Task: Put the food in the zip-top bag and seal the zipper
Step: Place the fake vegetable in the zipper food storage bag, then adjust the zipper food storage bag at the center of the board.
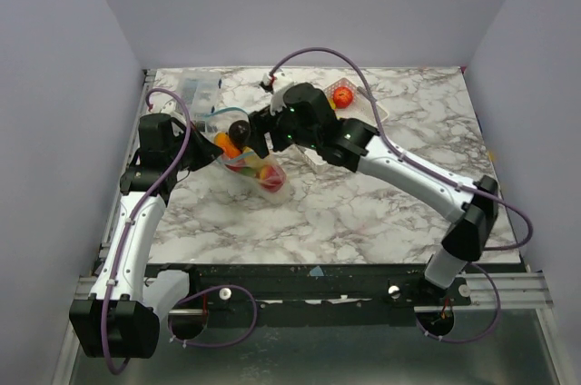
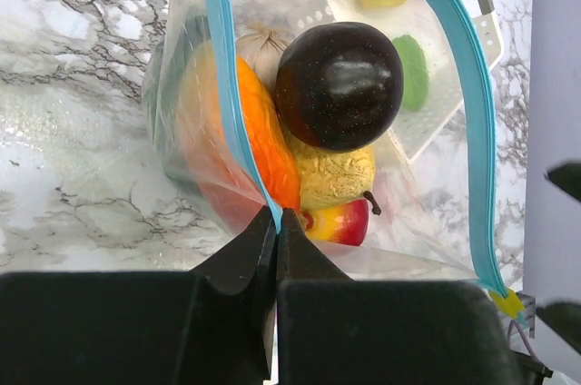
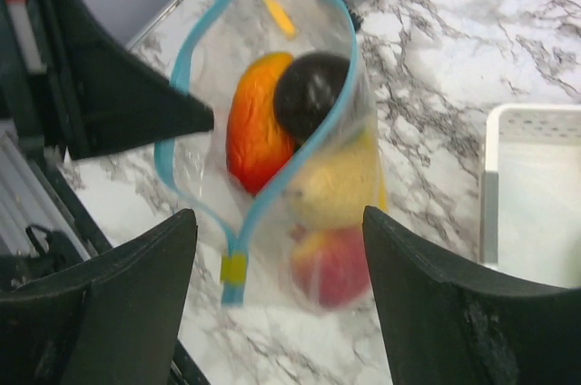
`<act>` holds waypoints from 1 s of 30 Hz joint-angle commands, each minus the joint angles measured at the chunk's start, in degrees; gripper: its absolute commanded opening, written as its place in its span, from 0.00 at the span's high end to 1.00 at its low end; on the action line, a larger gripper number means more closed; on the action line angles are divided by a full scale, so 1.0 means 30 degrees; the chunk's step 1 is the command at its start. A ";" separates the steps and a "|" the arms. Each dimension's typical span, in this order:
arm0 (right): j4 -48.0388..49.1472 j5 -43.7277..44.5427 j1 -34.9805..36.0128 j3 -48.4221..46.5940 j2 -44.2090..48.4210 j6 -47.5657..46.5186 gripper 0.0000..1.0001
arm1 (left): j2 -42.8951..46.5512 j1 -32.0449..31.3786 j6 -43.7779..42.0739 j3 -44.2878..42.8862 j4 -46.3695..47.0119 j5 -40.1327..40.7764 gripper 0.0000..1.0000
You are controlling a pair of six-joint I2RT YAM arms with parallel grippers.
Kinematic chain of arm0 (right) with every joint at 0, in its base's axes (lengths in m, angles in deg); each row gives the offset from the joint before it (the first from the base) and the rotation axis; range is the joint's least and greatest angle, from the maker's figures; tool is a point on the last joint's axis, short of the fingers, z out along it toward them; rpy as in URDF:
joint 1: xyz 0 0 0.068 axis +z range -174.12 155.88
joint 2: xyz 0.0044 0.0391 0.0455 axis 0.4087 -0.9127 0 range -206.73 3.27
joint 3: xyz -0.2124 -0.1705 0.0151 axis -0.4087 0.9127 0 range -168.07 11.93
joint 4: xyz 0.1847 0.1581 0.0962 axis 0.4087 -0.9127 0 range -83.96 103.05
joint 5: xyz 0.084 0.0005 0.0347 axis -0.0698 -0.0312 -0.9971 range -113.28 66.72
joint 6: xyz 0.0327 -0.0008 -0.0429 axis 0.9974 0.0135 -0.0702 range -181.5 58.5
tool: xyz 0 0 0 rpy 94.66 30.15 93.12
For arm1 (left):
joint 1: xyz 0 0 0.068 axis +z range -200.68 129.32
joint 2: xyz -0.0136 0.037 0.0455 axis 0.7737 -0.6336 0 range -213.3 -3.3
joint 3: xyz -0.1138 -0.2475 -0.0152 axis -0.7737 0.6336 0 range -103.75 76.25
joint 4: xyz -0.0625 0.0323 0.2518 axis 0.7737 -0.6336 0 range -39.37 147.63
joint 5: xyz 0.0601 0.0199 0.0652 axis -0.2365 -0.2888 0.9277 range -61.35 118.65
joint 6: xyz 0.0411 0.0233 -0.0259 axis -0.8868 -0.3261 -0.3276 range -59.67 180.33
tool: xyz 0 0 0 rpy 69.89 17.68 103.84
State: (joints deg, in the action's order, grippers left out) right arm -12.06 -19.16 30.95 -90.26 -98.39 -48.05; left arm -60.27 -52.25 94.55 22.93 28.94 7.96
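Note:
The zip-top bag (image 1: 259,170) lies on the marble table with its mouth open. Inside are a dark plum (image 2: 339,85), an orange piece (image 2: 263,135), a yellow-brown pear (image 2: 336,176) and a red-yellow apple (image 2: 340,222). My left gripper (image 2: 275,217) is shut on the blue-green zipper (image 2: 477,131) strip at the near side of the mouth; it also shows in the top view (image 1: 211,145). My right gripper (image 3: 277,217) is open and empty, hovering over the bag (image 3: 327,194), in the top view (image 1: 259,131) beside the plum (image 1: 238,131). The yellow slider (image 3: 232,267) sits at the zipper's end.
A white perforated basket (image 1: 368,117) stands right of the bag and holds a red fruit (image 1: 342,94); green (image 2: 415,72) and yellow pieces show through the bag. A small clear box (image 1: 201,90) sits at the back left. Grey walls close in three sides.

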 commanded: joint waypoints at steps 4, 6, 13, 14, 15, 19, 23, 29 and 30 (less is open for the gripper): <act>0.5971 -0.3120 0.0042 0.7878 0.5661 -0.1912 0.23 | 0.0555 0.0140 0.0780 0.0206 0.0082 -0.0966 1.00; 0.6610 -0.3430 0.0039 0.9002 0.5973 -0.2618 0.23 | 0.0590 0.0140 0.1031 0.0308 0.0075 -0.1120 1.00; 0.7418 -0.4052 0.0042 0.9415 0.5330 -0.3499 0.24 | 0.0447 0.0140 0.1310 0.0050 -0.0473 -0.1375 1.00; 0.7086 -0.4062 0.0043 0.9075 0.4984 -0.3628 0.24 | 0.0420 0.0140 0.1309 -0.0005 -0.0573 -0.1299 1.00; 0.6509 -0.4260 0.0042 0.8599 0.4603 -0.3799 0.24 | 0.0387 0.0140 0.1309 -0.0103 -0.0671 -0.1259 1.00; 0.4714 -0.4848 0.0057 0.7317 0.3348 -0.5120 0.27 | 0.0325 0.0140 0.1416 -0.0434 -0.1027 -0.1305 1.00; 0.4582 -0.3978 0.0042 0.6764 0.2519 -0.5746 0.30 | 0.0219 0.0140 0.1781 -0.0595 -0.0973 -0.1645 1.00; 0.3428 -0.3938 0.0072 0.4705 0.1013 -0.5746 0.70 | -0.0141 0.0140 0.2524 -0.1075 -0.1389 -0.1659 1.00; 0.3536 -0.4046 0.0072 0.4800 0.1080 -0.5697 0.85 | -0.0137 0.0155 0.2666 -0.1158 -0.1416 -0.1662 1.00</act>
State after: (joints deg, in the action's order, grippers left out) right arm 1.27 -31.12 30.95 -73.14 -94.09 -64.27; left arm -60.47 -52.18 100.23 22.08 25.77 4.81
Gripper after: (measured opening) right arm 0.351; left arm 0.009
